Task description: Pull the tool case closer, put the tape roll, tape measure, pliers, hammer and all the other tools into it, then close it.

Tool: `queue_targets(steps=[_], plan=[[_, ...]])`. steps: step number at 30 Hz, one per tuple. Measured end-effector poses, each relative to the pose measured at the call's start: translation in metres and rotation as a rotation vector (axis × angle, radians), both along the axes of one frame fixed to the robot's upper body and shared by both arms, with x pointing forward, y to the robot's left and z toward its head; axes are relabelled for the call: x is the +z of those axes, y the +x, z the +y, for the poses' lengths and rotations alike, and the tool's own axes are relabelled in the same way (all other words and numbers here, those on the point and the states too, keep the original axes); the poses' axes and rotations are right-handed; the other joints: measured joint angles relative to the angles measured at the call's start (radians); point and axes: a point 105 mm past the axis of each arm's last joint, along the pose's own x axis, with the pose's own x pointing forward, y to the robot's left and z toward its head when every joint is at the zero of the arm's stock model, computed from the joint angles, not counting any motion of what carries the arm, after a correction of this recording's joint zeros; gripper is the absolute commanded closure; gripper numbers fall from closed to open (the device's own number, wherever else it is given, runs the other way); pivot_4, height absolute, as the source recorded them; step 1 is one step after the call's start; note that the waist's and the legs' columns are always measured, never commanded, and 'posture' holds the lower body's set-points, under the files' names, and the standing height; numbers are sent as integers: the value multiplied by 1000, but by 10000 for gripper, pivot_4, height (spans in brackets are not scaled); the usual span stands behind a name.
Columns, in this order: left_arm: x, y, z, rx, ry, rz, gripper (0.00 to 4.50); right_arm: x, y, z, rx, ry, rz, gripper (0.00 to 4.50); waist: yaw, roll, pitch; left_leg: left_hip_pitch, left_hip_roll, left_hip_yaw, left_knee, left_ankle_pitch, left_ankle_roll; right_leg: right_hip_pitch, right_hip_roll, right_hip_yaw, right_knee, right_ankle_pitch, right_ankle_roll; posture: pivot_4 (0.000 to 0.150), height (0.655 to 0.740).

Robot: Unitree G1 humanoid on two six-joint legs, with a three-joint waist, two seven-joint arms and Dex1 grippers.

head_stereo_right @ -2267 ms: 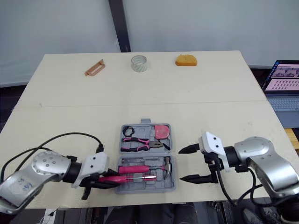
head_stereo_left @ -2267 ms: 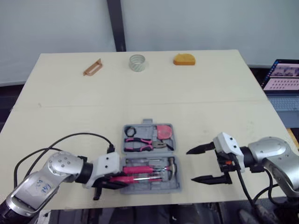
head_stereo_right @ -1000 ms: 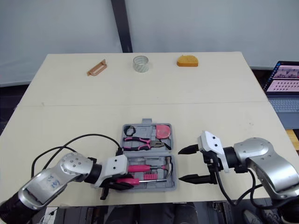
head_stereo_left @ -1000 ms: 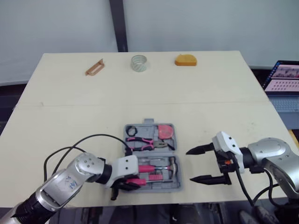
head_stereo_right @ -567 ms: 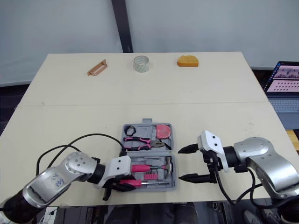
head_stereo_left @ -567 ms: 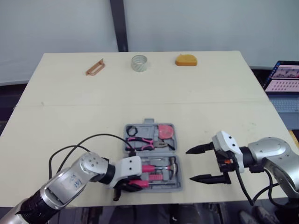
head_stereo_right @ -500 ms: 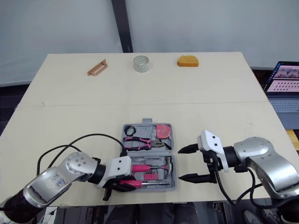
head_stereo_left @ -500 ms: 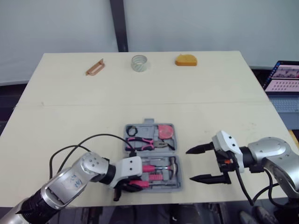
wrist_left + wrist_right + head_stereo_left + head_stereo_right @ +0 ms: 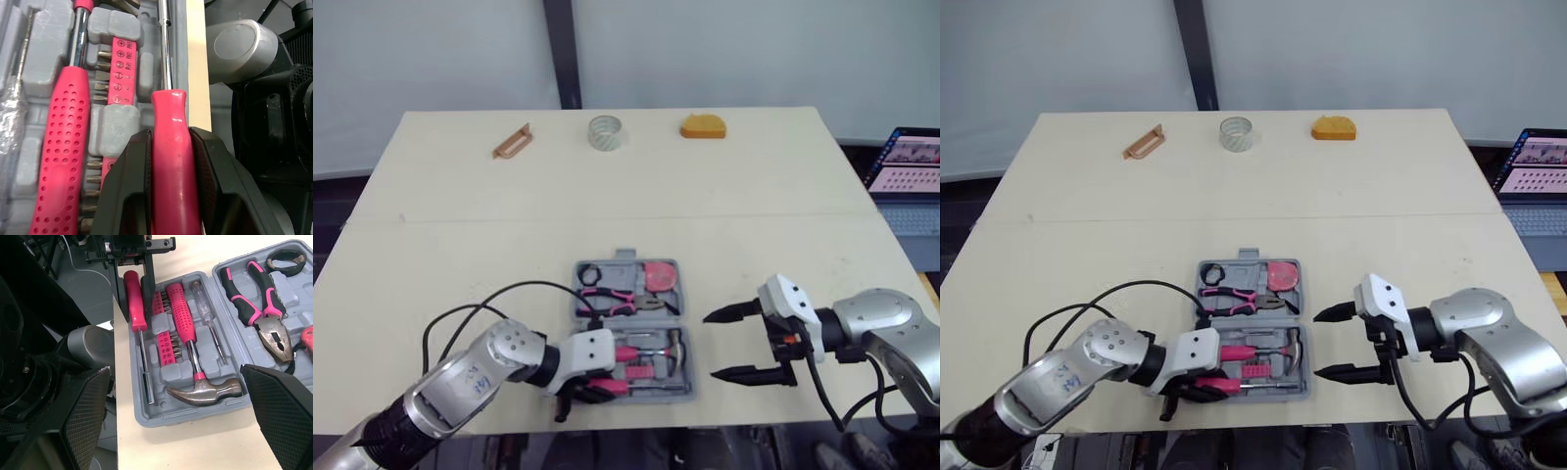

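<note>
The grey tool case (image 9: 680, 323) lies open near the table's front edge. Its back half holds the black tape roll (image 9: 286, 262), the pink tape measure (image 9: 657, 276) and the pliers (image 9: 254, 308). Its front half holds the hammer (image 9: 195, 372), a tester screwdriver (image 9: 210, 325) and a pink bit strip (image 9: 120, 73). My left gripper (image 9: 170, 142) is at the case's front left corner, shut on the handle of a pink screwdriver (image 9: 134, 303). The screwdriver's shaft lies along the front slot. My right gripper (image 9: 729, 343) hovers open just right of the case, holding nothing.
Along the table's far edge lie a brown clip-like piece (image 9: 510, 141), a clear tape roll (image 9: 604, 131) and an orange object (image 9: 702, 125). A laptop (image 9: 906, 166) stands beyond the right edge. The table's front edge runs just in front of the case.
My left arm has slid right along the case's front with the pink screwdriver, bringing it over the front slot. The right gripper has stayed put and open.
</note>
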Motion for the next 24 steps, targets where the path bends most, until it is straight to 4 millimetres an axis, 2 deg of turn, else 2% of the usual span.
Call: queue_targets(steps=[24], plan=[[-7, -1, -6, 32, 14, 14, 38391, -2, -1, -1, -1, 0, 3, 0, 0, 0, 0, 0, 0, 0, 1, 0, 0, 0, 0, 0, 0, 0, 0, 1500, 7400]])
